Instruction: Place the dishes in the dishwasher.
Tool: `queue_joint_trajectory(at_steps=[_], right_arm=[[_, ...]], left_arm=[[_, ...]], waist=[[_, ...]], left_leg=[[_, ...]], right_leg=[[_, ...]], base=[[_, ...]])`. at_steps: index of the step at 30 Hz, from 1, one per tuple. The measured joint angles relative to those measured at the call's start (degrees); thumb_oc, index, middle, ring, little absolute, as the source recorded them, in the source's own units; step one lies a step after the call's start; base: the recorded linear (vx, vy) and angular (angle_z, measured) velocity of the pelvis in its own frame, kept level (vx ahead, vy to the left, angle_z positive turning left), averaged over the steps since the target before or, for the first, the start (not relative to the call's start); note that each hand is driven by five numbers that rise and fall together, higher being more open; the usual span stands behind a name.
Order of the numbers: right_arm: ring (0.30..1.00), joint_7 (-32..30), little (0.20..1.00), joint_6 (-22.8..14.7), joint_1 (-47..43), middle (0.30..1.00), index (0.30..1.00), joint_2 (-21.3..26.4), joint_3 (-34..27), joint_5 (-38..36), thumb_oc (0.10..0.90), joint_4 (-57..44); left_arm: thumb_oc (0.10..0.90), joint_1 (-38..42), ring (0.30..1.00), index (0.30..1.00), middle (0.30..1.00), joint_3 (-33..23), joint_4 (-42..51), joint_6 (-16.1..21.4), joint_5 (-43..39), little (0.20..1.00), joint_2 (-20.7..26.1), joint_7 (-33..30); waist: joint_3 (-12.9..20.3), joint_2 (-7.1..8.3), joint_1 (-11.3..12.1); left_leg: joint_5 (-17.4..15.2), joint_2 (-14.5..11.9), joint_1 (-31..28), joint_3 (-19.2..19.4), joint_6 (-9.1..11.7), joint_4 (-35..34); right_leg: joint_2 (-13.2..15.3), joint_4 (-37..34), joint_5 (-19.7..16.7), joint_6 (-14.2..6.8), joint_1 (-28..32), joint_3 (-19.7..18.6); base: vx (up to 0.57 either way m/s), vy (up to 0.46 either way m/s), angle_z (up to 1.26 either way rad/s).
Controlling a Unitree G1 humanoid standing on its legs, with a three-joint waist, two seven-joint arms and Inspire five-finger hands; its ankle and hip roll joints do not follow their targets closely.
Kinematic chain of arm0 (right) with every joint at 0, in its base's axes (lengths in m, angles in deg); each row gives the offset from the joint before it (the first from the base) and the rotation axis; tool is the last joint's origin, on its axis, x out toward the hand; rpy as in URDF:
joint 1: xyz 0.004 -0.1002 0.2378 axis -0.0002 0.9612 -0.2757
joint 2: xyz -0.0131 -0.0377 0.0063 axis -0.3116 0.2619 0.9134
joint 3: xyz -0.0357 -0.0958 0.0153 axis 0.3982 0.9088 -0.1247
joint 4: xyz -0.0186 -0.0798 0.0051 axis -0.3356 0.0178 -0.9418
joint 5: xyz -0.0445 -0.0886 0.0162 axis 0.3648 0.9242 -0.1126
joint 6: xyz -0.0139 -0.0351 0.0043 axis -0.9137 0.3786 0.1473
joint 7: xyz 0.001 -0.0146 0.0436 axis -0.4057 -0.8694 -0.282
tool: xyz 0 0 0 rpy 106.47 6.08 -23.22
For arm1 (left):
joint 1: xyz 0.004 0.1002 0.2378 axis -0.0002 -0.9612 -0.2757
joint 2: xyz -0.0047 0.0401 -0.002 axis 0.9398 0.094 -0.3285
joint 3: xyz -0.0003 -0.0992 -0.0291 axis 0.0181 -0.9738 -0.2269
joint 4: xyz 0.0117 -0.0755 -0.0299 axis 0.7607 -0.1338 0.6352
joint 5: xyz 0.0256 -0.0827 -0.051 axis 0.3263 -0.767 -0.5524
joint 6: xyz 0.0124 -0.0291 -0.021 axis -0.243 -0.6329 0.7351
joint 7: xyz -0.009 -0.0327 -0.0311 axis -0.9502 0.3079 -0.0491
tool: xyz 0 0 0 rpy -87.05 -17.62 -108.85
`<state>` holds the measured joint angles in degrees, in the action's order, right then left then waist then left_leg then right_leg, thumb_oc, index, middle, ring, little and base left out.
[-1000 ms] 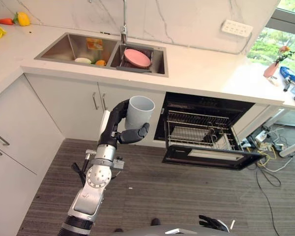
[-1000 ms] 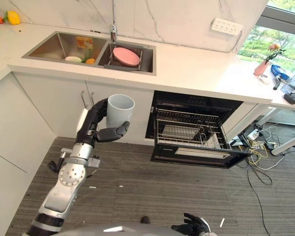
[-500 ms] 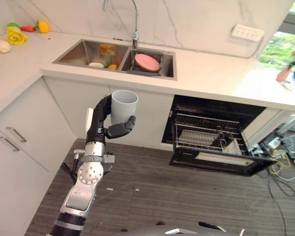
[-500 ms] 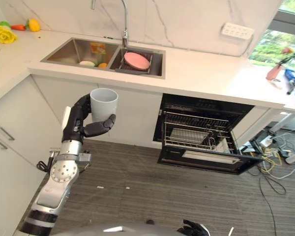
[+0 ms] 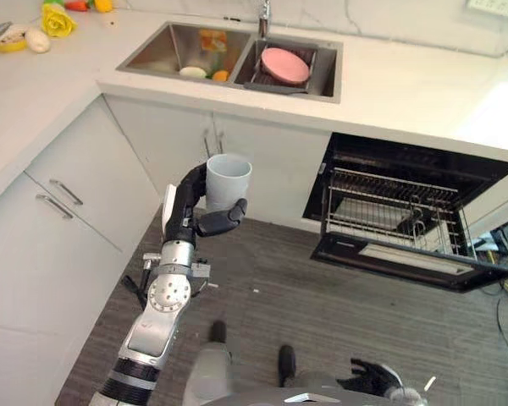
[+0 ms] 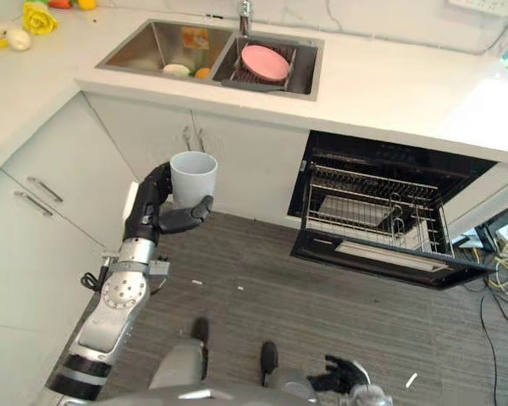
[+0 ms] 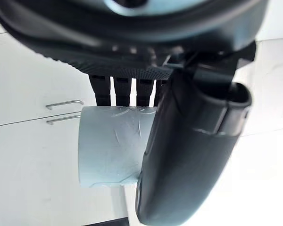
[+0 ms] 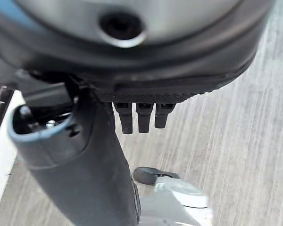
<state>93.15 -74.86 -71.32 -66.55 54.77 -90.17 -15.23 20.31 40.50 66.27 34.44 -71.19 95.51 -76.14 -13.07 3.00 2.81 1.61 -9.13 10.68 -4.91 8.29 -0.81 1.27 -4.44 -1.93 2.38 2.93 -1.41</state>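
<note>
- Left hand has its fingers and thumb wrapped round a pale grey plastic cup, upright, in front of the white cupboard doors.
- Open dishwasher, wire rack pulled out, sits well to the right.
- Round pink plate lies in the steel sink.
- Right hand hangs low over the floor, fingers relaxed.

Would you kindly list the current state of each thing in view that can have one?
Cup: upright, held off the floor.
Left hand: shut round the cup.
Right hand: low, holding nothing.
Dishwasher: door open, rack showing.
Pink plate: lying in the sink.
Cabinet doors: closed.
</note>
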Motion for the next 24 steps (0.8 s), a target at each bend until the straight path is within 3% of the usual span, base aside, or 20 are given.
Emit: queue_joint_trajectory(at_steps=[2, 3, 4, 5, 7, 8, 9, 11, 12, 14, 15, 16, 17, 18, 19, 20, 21, 22, 23, 24], right_arm=[[0.900, 0.06, 0.900, 0.06, 1.64, 0.900, 0.900, 0.84, 0.20, 0.01, 0.800, -2.23], [0.900, 0.02, 0.900, -0.19, 0.90, 0.900, 0.900, 1.01, 1.61, 0.14, 0.800, -1.92], [0.900, -0.22, 0.900, 0.38, 0.69, 0.900, 0.900, 1.25, 0.69, 0.20, 0.800, -1.70], [0.900, -0.61, 0.900, 0.14, 0.86, 0.900, 0.900, 1.07, -0.34, 0.12, 0.800, -1.15], [0.900, -1.83, 0.900, -0.45, 2.82, 0.900, 0.900, 0.61, -2.76, -0.91, 0.800, -1.95], [0.900, -2.74, 0.900, -0.31, 3.71, 0.900, 0.900, 0.30, -3.11, -1.16, 0.800, -2.15], [0.900, -3.36, 0.900, -0.26, 3.24, 0.900, 0.900, -0.74, -3.08, -1.17, 0.800, -3.04], [0.900, -3.57, 0.900, -1.20, 3.78, 0.900, 0.900, -3.35, -2.43, -1.14, 0.800, -6.68], [0.900, -3.94, 0.900, -1.38, 4.98, 0.900, 0.900, -3.47, -1.36, -0.93, 0.800, -11.90], [0.900, -4.59, 0.900, -3.07, 4.73, 0.900, 0.900, -2.89, -1.45, -0.86, 0.800, -15.25], [0.900, -7.01, 0.900, -3.67, 7.01, 0.900, 0.900, -2.24, -3.55, -0.14, 0.800, -21.74], [0.900, -7.01, 0.900, -3.67, 7.01, 0.900, 0.900, -2.24, -3.55, -0.14, 0.800, -21.74], [0.900, -10.99, 0.900, -5.06, 8.38, 0.900, 0.900, -1.86, -4.63, 1.10, 0.800, -23.69], [0.900, -12.44, 0.900, -3.50, 7.99, 0.900, 0.900, -2.86, -6.20, 1.23, 0.800, -23.89], [0.900, -12.44, 0.900, -3.50, 7.99, 0.900, 0.900, -2.86, -6.20, 1.23, 0.800, -23.89], [0.900, -14.53, 0.900, 0.25, 10.83, 0.900, 0.900, -2.89, -11.20, 1.48, 0.800, -39.51], [0.900, -14.53, 0.900, 0.25, 10.83, 0.900, 0.900, -2.89, -11.20, 1.48, 0.800, -39.51], [0.900, -17.35, 0.900, -2.38, 13.11, 0.900, 0.900, -1.97, -13.99, 2.48, 0.800, -51.88], [0.900, -17.35, 0.900, -2.38, 13.11, 0.900, 0.900, -1.97, -13.99, 2.48, 0.800, -51.88], [0.900, -20.68, 0.900, -4.06, 9.25, 0.900, 0.900, 1.27, -14.49, 3.91, 0.800, -55.60]], left_arm=[[0.400, -0.29, 0.300, 0.300, 0.300, -0.24, -0.90, 0.15, 0.12, 0.300, 0.05, 0.19], [0.400, -0.88, 0.300, 0.300, 0.300, -1.54, -0.53, 0.24, 0.66, 0.300, -0.36, 0.33], [0.400, -2.42, 0.300, 0.300, 0.300, -3.62, -0.76, 0.06, 0.77, 0.300, -1.35, -0.06], [0.400, -3.12, 0.300, 0.300, 0.300, -4.45, -0.99, -1.18, 0.71, 0.300, -1.49, -1.04], [0.400, -3.14, 0.300, 0.300, 0.300, -4.79, -1.25, -2.62, 0.74, 0.300, -1.39, -1.47], [0.400, -3.17, 0.300, 0.300, 0.300, -4.69, -0.29, -2.57, 0.79, 0.300, -0.22, -1.37], [0.400, -3.22, 0.300, 0.300, 0.300, -4.97, 0.12, -2.56, 0.83, 0.300, 1.03, -1.75], [0.400, -3.51, 0.300, 0.300, 0.300, -4.93, -0.67, -2.53, 0.83, 0.300, 3.83, -2.33], [0.400, -5.88, 0.300, 0.300, 0.300, -5.58, 0.42, -2.50, 0.83, 0.300, 4.47, -2.74], [0.400, -8.27, 0.300, 0.300, 0.300, -5.75, 0.82, -2.54, 0.80, 0.300, 4.90, -2.91], [0.400, -8.16, 0.300, 0.300, 0.300, -5.25, 0.87, -2.22, 1.00, 0.300, 3.16, -2.10], [0.400, -8.16, 0.300, 0.300, 0.300, -5.25, 0.87, -2.22, 1.00, 0.300, 3.16, -2.10], [0.400, -5.77, 0.300, 0.300, 0.300, -2.74, 1.41, -1.98, 1.01, 0.300, 1.92, -0.64], [0.400, -4.83, 0.300, 0.300, 0.300, -2.13, 2.37, -1.53, 1.00, 0.300, 2.61, 0.05], [0.400, -4.83, 0.300, 0.300, 0.300, -2.13, 2.37, -1.53, 1.00, 0.300, 2.61, 0.05], [0.400, -12.57, 0.300, 0.300, 0.300, -5.52, 5.38, 0.01, 0.75, 0.300, 0.96, -0.94], [0.400, -12.57, 0.300, 0.300, 0.300, -5.52, 5.38, 0.01, 0.75, 0.300, 0.96, -0.94], [0.400, -14.13, 0.300, 0.300, 0.300, -6.21, 3.54, -1.54, 0.43, 0.300, -1.06, -1.29], [0.400, -14.13, 0.300, 0.300, 0.300, -6.21, 3.54, -1.54, 0.43, 0.300, -1.06, -1.29], [0.400, -10.50, 0.300, 0.300, 0.300, -5.30, 0.81, -2.75, 0.41, 0.300, -0.97, -0.56]], waist=[[0.73, -1.13, 0.08], [0.90, -1.06, 2.03], [1.01, 1.06, 5.26], [1.34, 2.01, 6.32], [3.44, 2.11, 3.96], [4.31, 2.67, 3.54], [4.30, 2.55, 3.72], [4.25, -0.02, 2.94], [4.41, -2.30, 0.65], [5.16, -4.85, 0.00], [5.22, -7.02, -2.13], [5.22, -7.02, -2.13], [4.03, -4.83, -3.59], [2.80, -0.21, -3.79], [2.80, -0.21, -3.79], [2.34, -0.66, -3.83], [2.34, -0.66, -3.83], [3.47, -5.11, -3.75], [3.47, -5.11, -3.75], [3.42, -7.42, -4.62]], left_leg=[[-0.54, -2.79, 0.88, -5.08, 1.18, -5.11], [-1.68, -3.14, 1.25, -6.40, -0.85, -4.45], [-2.49, -2.19, -0.20, -6.35, -1.41, -2.79], [-2.21, -0.67, -0.65, -5.19, -1.14, -1.12], [-2.02, 4.04, -2.05, -0.20, -2.91, -0.04], [0.38, 6.08, -3.00, -1.94, -5.23, -0.64], [1.67, 6.62, -3.67, -0.54, -6.47, 0.18], [1.23, 5.57, -5.68, 4.07, -9.03, 3.35], [0.15, 5.06, -8.95, 8.37, -10.63, 3.05], [0.00, 5.10, -11.68, 13.11, -10.97, 1.10], [-1.85, 5.62, -12.97, 14.18, -9.82, 0.77], [-1.85, 5.62, -12.97, 14.18, -9.82, 0.77], [-1.83, 9.25, -10.46, 13.07, -1.14, 5.51], [-4.88, 13.44, -6.01, 7.33, -7.02, 15.84], [-4.88, 13.44, -6.01, 7.33, -7.02, 15.84], [-9.03, 11.32, -9.63, 12.16, -8.50, 12.24], [-9.03, 11.32, -9.63, 12.16, -8.50, 12.24], [-7.18, 11.36, -9.12, 15.92, -9.36, 8.44], [-7.18, 11.36, -9.12, 15.92, -9.36, 8.44], [-5.70, 12.27, -10.39, 15.58, -12.59, 4.74]], right_leg=[[-0.82, -0.87, 0.18, -0.93, -0.28, -1.92], [-0.51, 0.99, -0.09, -2.15, -2.78, -4.73], [0.59, 4.47, 0.61, -3.03, -6.13, -10.02], [1.73, 4.71, 1.20, -3.39, -6.49, -12.24], [4.72, 3.98, 1.46, -3.06, -5.98, -12.01], [5.52, 5.58, 1.72, -2.57, -6.89, -12.56], [5.40, 8.89, -0.25, -3.91, -8.39, -11.84], [4.28, 23.68, 1.77, -5.21, -12.70, -7.38], [3.87, 34.28, 2.96, -6.03, -16.13, -1.58], [3.70, 43.70, 5.01, -6.52, -19.92, 2.53], [-3.44, 43.21, 7.76, -11.76, -21.59, 0.04], [-3.44, 43.21, 7.76, -11.76, -21.59, 0.04], [-8.16, 37.50, 6.46, -5.77, -20.81, -0.84], [-4.34, 34.40, 2.74, -3.30, -19.91, -0.40], [-4.34, 34.40, 2.74, -3.30, -19.91, -0.40], [-0.20, 26.35, 2.07, -4.84, -17.62, 4.79], [-0.20, 26.35, 2.07, -4.84, -17.62, 4.79], [2.75, 10.52, 1.48, -5.70, -15.16, 11.48], [2.75, 10.52, 1.48, -5.70, -15.16, 11.48], [5.54, 4.23, -1.40, -9.56, -12.50, 9.19]], base=[[0.59, 0.612, -0.17], [0.29, 0.427, -1.10], [0.30, 0.432, -1.63], [0.34, 0.400, -1.35], [0.34, 0.443, -0.16], [0.21, 0.343, -0.46], [0.25, 0.495, -1.14], [0.19, 0.442, -1.30], [0.17, 0.328, -1.41], [0.19, 0.281, -1.54], [0.07, 0.085, -0.98], [0.08, 0.103, -0.38], [0.11, 0.079, 0.22], [0.11, 0.079, 0.22], [0.07, -0.038, -1.06], [0.03, -0.015, -1.14], [0.12, -0.063, -1.82], [0.09, -0.048, -0.68], [0.13, -0.073, -1.19], [0.10, -0.063, -0.28]])
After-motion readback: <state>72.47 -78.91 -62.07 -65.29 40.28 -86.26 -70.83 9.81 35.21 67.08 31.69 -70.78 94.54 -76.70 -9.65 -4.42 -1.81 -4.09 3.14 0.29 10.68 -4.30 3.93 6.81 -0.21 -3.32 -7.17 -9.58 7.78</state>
